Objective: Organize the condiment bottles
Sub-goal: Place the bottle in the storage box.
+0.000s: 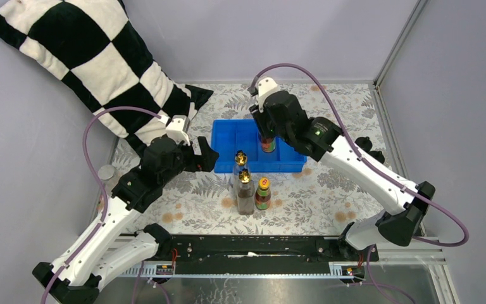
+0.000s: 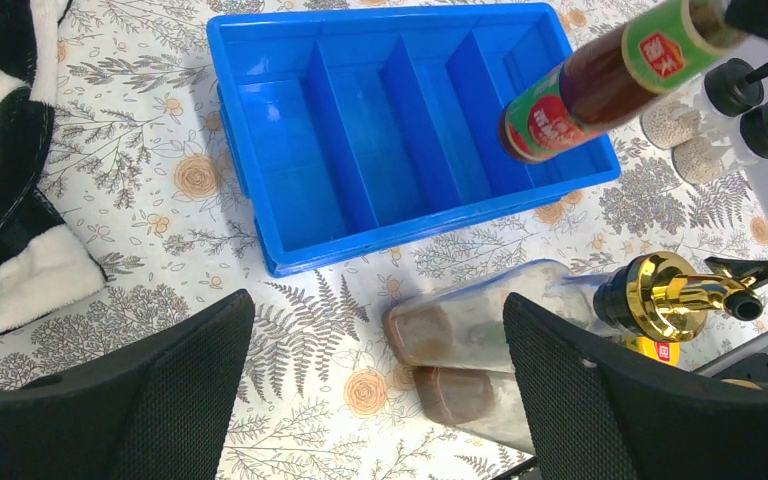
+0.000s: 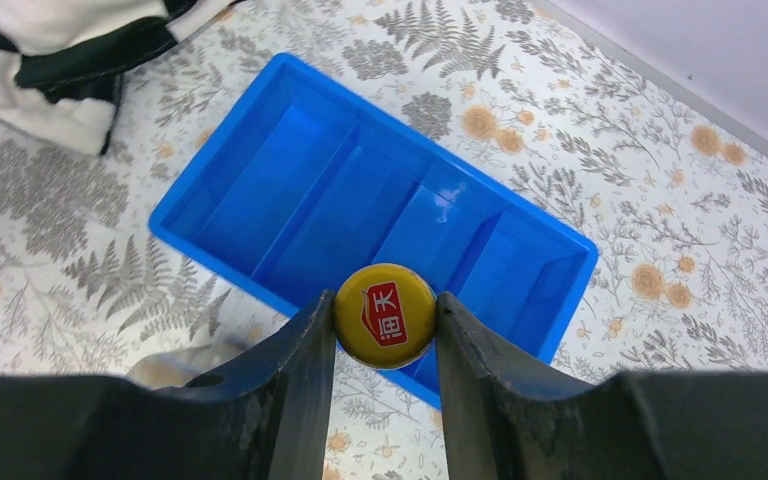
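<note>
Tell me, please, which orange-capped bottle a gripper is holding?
The bottle over the blue tray, in the right gripper; the other bottle stands free on the table.

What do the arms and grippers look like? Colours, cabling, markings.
Both the left arm and right arm: white links, black joint housings, each with a looping purple cable. Small green light on the right arm. The left gripper and right gripper: black, two wedge-shaped fingers; the left's have a fine mesh texture. No legible markings.
</note>
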Motion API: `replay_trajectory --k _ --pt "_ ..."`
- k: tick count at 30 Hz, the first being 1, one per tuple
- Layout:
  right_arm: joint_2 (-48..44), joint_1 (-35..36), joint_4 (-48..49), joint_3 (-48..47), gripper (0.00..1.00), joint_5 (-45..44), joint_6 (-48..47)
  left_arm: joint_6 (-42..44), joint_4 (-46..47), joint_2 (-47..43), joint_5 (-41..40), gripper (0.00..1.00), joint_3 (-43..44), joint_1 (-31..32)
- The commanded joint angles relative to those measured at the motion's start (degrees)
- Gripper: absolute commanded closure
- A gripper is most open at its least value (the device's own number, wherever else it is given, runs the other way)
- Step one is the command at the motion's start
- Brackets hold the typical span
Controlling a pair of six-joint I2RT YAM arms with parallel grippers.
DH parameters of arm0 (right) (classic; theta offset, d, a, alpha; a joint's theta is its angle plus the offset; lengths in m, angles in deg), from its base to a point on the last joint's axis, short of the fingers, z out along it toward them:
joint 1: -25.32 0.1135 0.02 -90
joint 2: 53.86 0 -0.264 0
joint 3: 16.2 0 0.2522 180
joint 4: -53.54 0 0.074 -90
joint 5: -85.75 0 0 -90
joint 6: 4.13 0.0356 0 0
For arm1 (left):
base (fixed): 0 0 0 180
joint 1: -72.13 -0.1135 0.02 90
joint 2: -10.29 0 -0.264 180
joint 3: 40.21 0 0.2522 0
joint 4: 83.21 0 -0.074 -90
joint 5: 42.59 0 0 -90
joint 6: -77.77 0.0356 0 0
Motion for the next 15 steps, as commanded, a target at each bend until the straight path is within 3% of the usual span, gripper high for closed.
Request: replay_trajectory --k 1,15 --pt "-0.4 -5.5 8.4 -4.4 0.79 2.0 0.0 1.5 -0.9 -0.7 -1.1 0.02 -0.8 0.4" --pt "4.6 -14.0 12.0 -7.7 0.79 8.2 1.9 1.8 -1.1 -0.9 -1.0 0.02 -1.5 0.4"
